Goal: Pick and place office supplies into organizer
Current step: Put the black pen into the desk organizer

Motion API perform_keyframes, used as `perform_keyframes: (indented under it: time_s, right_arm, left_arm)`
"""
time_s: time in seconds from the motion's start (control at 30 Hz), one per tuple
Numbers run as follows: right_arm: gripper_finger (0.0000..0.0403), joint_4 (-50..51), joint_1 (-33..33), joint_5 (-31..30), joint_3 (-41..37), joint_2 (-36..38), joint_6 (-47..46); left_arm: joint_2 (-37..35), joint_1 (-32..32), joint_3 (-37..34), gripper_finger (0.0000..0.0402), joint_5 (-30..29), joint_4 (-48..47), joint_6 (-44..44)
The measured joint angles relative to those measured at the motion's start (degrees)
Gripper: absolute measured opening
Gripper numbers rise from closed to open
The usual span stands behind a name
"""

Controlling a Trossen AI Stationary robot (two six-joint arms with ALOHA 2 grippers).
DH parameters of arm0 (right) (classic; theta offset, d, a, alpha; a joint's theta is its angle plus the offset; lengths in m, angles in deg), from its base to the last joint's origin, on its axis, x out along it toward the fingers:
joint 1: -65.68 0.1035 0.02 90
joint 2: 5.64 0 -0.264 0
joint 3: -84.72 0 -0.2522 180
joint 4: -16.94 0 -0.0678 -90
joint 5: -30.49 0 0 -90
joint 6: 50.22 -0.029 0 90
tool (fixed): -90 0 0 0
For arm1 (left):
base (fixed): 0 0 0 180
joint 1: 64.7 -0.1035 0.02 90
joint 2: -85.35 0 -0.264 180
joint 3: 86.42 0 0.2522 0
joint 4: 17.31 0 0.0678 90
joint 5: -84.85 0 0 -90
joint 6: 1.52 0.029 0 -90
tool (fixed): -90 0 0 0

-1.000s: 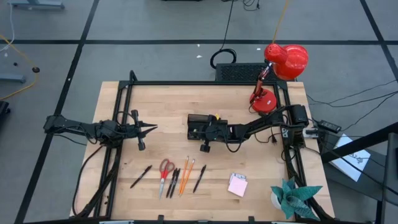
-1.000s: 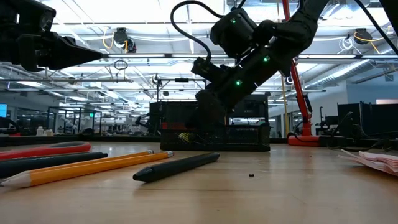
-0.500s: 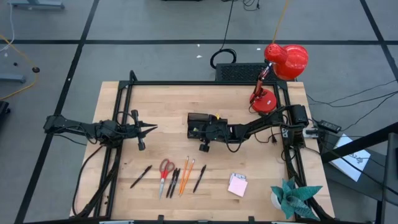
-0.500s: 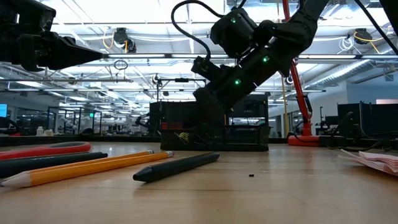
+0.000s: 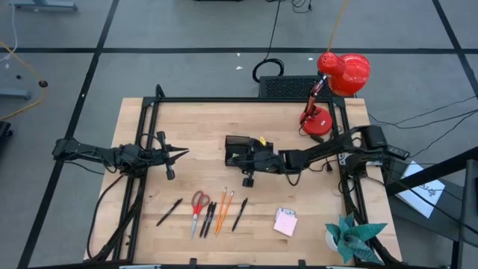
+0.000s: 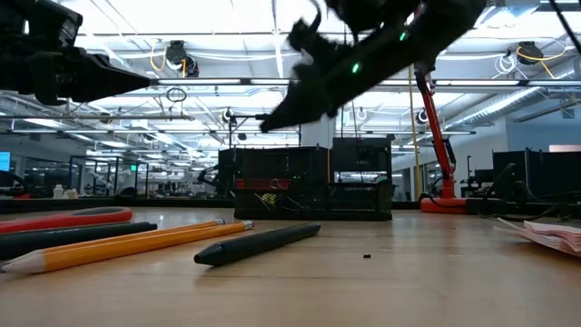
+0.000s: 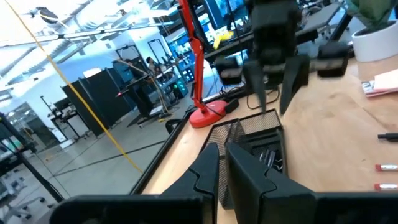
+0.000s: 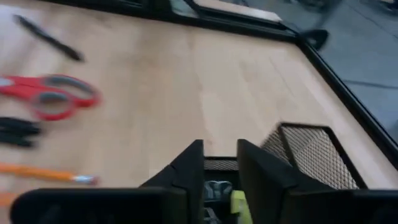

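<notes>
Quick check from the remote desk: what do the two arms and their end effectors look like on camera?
Both arms are dark, jointed and slim. The left end effector tapers to two pointed black fingers with flat angular faces. The right end effector has matching black fingers; in the low view small green lights glow along the right arm. Black cables trail from the left arm's base.

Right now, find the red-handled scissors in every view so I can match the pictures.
High view: scissors at the near table edge, among the pens and pencils.
Low view: red handle at far left.
Left wrist view: not in it.
Right wrist view: at left.
Shared landmark: black mesh organizer.
</notes>
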Motion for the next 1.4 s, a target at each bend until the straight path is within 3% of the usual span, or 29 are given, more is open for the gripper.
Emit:
perform_keyframes:
  time_s: [0.1,0.2,0.4,0.53,0.8,0.9,0.97,1.13,1.27,1.4]
  right_arm:
    - [0.0046,2.67,1.22,2.38,-0.63,3.71,0.18]
    - [0.0008,-1.81,1.88,5.91,-4.91,8.01,1.15]
    - [0.0004,-18.55,1.1,10.06,-20.41,17.64,-0.84]
    - [0.0003,-21.76,0.37,9.66,-28.26,24.76,-2.72]
    - [0.0001,-25.58,0.85,8.48,-38.55,36.87,-1.94]
    - [0.0001,-26.02,-0.04,8.39,-41.57,40.66,-1.09]
    - [0.0001,-26.03,-1.11,8.32,-43.25,42.94,-0.91]
    - [0.0001,-25.94,-4.29,8.41,-46.69,47.4,-0.91]
    - [0.0001,-25.6,-6.01,8.53,-48.72,49.44,-1.04]
    - [0.0001,-25.23,-6.78,8.61,-50.4,50.24,-1.7]
  left_arm:
    - [-0.01,0.01,0.0,0.0035,-0.02,0.02,-0.09]
    - [0.0,0.01,0.0,0.0035,-1.08,0.13,-0.01]
    - [-0.01,0.01,0.0,0.0035,-9.71,3.3,-0.37]
    - [-0.05,0.01,0.0,0.0035,-12.57,7.15,0.68]
    - [0.0,0.43,0.07,0.0035,-7.71,3.22,-9.1]
    - [0.02,2.85,2.69,0.0035,-2.12,-4.41,-10.51]
    - [1.21,5.34,5.05,0.0035,-1.4,-8.26,-12.5]
    - [8.87,12.16,14.05,0.0035,-9.2,-18.9,-22.46]
    - [21.08,17.6,22.63,0.0035,-14.14,-28.29,-30.99]
    - [35.35,21.35,33.37,0.0035,-14.64,-41.5,-45.24]
